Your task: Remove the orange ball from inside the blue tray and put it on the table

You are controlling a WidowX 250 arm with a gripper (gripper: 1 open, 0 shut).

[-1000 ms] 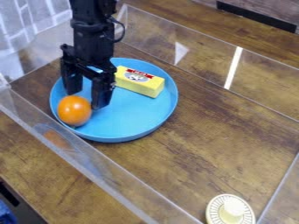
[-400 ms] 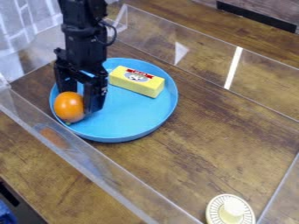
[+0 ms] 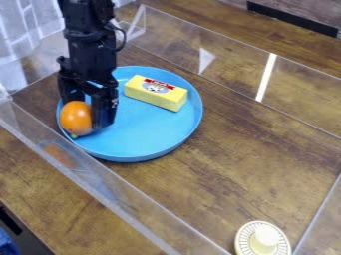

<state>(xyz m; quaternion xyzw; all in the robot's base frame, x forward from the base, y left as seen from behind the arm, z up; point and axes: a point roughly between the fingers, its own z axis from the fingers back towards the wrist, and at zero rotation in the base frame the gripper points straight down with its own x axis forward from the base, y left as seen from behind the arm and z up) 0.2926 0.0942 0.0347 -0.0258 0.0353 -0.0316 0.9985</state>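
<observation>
The orange ball (image 3: 78,119) lies inside the blue tray (image 3: 164,149), against its left rim. The gripper (image 3: 83,97) stands with jaws wide, nothing clamped, fingers lowered beside the ball, presumably for grasping.

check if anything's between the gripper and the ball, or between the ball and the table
Nothing visible stands between the gripper and the ball; the fingers are right at it. Toward the table, only the tray's raised rim is in the way.
</observation>
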